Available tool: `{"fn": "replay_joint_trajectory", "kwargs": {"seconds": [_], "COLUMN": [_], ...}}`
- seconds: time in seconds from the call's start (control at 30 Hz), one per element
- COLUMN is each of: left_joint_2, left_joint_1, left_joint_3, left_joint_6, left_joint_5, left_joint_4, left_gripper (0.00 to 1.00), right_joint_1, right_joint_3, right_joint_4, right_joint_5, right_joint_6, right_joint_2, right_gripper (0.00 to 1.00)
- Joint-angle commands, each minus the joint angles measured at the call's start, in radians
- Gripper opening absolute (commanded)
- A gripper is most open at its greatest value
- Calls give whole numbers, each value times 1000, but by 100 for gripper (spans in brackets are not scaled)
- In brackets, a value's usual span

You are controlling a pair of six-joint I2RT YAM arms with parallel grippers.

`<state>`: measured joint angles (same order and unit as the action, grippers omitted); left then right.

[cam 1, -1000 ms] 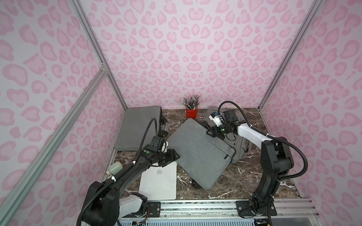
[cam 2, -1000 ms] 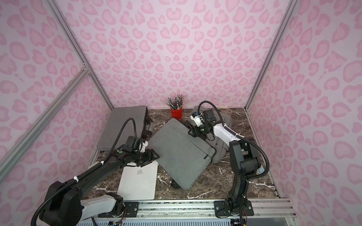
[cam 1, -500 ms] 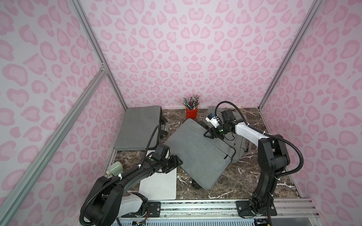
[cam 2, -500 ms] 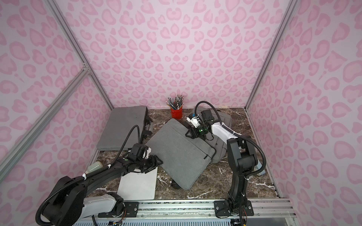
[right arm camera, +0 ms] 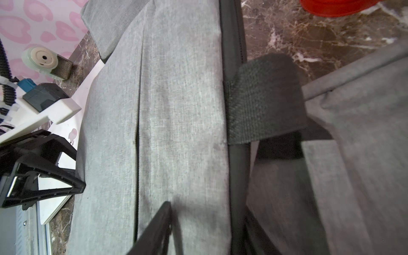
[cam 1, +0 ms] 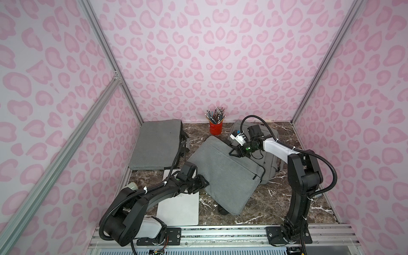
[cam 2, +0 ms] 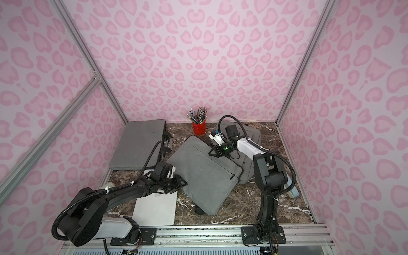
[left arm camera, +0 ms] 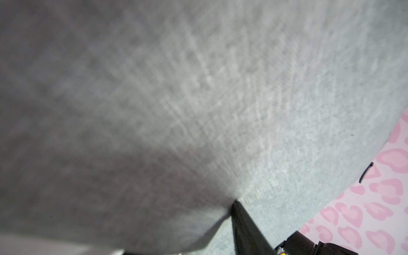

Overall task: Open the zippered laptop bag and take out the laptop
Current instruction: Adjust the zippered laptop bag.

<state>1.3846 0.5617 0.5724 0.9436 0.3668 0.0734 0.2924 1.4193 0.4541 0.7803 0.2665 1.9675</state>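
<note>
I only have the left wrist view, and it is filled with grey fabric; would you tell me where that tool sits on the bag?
Observer: In both top views the left tool is at the edge of the middle grey bag nearest its own arm.
Operator: Thank you. Where is the other tool?
Observer: The right tool is at that bag's far edge, near its black strap.
Operator: Is any laptop out?
Observer: Yes, a white laptop lies flat on the marble table beside the bag.

Laptop [cam 1: 178,207] lies just left of laptop bag [cam 1: 227,174].
</note>
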Motion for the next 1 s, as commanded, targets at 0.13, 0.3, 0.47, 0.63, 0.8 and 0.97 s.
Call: {"fn": "replay_joint_trajectory", "kwargs": {"seconds": [0.13,0.3,0.47,0.63,0.8,0.97], "left_joint_2": [-68,-103,-131,-89,42,197], "left_joint_1": [10,10,6,-53,-154,-224], "left_joint_3": [98,175,270,407,568,787], "left_joint_6": [-76,-114,-165,-265,-382,-490], "left_joint_5": [-51,-56,-55,-24,69,109], "left_joint_4": [103,210,330,465,552,632], "left_gripper": [21,8,7,7,4,4], "right_joint_1": [0,0,-1,5,59,187], "right_joint_3": [-11,-47,-124,-218,-376,-497], "right_joint_4": [83,50,-20,-122,-301,-433], "right_joint_5": [76,97,140,113,-37,-258], "right_joint_6": [15,-36,-133,-291,-548,-808], "right_joint_2": [-9,-72,-169,-300,-466,-586], "right_gripper": [8,0,0,0,0,0]}}
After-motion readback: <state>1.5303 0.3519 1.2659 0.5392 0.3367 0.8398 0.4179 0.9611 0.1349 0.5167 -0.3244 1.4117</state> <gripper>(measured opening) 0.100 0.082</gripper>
